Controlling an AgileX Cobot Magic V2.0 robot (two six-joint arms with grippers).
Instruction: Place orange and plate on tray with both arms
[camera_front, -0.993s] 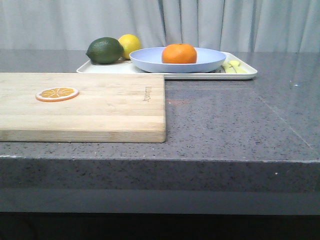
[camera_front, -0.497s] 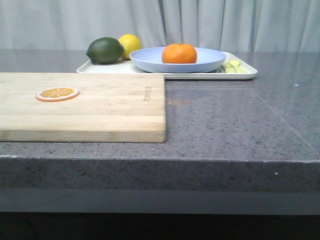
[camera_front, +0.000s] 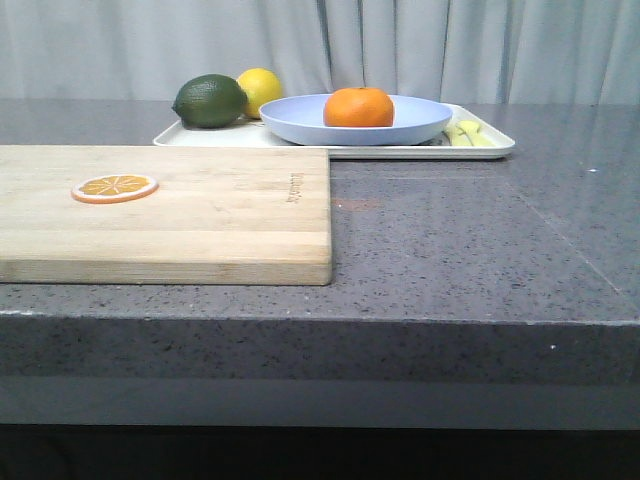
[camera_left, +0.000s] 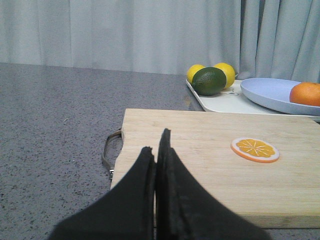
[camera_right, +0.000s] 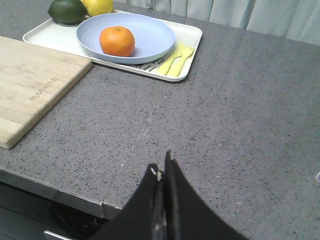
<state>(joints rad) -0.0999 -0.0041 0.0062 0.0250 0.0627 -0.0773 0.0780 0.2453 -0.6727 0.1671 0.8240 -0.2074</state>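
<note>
The orange (camera_front: 359, 107) lies in the pale lavender-blue plate (camera_front: 420, 122), and the plate rests on the off-white tray (camera_front: 480, 148) at the back of the counter. They also show in the right wrist view: orange (camera_right: 117, 41), plate (camera_right: 150, 35), tray (camera_right: 45, 32). The left wrist view catches the orange (camera_left: 306, 93), plate (camera_left: 265, 92) and tray (camera_left: 220, 102). My left gripper (camera_left: 156, 142) is shut and empty over the near end of the cutting board. My right gripper (camera_right: 161, 167) is shut and empty over the counter's front edge. Neither gripper shows in the front view.
A thick wooden cutting board (camera_front: 200, 215) with an orange slice (camera_front: 114, 187) lies at front left. A dark green avocado (camera_front: 210, 101) and a yellow lemon (camera_front: 260, 88) sit on the tray's left end. Pale yellow cutlery (camera_right: 176, 56) lies on its right end.
</note>
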